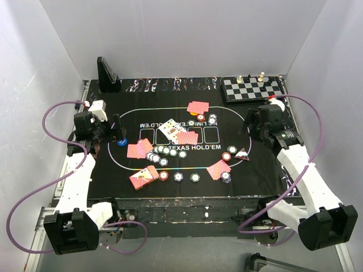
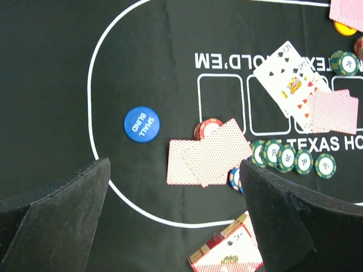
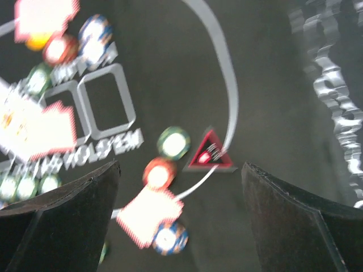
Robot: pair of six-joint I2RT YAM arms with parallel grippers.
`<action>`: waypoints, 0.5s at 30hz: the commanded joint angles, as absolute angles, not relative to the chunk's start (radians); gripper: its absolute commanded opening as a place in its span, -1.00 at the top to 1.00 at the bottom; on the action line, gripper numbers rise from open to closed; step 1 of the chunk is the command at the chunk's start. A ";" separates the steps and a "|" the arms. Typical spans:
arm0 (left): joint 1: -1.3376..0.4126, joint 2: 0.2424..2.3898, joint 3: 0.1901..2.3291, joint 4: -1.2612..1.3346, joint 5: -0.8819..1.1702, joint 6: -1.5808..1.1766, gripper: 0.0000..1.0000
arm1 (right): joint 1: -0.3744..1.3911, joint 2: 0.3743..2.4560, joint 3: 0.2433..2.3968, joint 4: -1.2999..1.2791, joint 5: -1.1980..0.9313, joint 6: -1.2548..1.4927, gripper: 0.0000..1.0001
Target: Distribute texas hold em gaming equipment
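Observation:
My left gripper (image 1: 118, 131) is open and empty above the mat's left end; in its wrist view (image 2: 176, 212) the blue "SMALL BLIND" disc (image 2: 142, 124) lies ahead to the left. Two red-backed cards (image 2: 209, 160) lie ahead, partly over a red chip (image 2: 207, 127). My right gripper (image 1: 250, 120) is open and empty above the mat's right end. Its blurred wrist view (image 3: 180, 211) shows the dark triangular marker (image 3: 210, 153), a green chip (image 3: 173, 143), a red chip (image 3: 159, 173), red-backed cards (image 3: 148, 215) and a blue chip (image 3: 169, 238) below.
The chessboard (image 1: 252, 89) with pieces lies at the back right. A black stand (image 1: 106, 75) is at the back left. A card box (image 1: 143, 178) lies near the mat's front edge. Face-up cards (image 2: 289, 79) and a row of green chips (image 2: 295, 158) sit mid-mat.

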State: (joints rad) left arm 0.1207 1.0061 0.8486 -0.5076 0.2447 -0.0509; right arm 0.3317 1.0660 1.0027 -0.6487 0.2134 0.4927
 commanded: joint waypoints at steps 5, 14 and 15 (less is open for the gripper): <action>0.123 1.117 0.792 -0.278 0.305 -0.058 -0.96 | 0.195 1.052 0.735 -0.194 0.650 0.304 -0.88; 0.124 1.218 0.634 0.150 0.249 -0.078 -0.96 | 0.089 1.094 0.416 0.515 0.560 0.160 -0.88; 0.124 1.230 0.624 0.176 0.230 -0.077 -0.96 | 0.087 1.120 0.402 0.567 0.566 0.129 -0.88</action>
State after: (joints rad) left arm 0.1207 1.1862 0.6353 -0.0280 0.3008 -0.0620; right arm 0.0994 1.0943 0.4793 0.1055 0.5621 0.2958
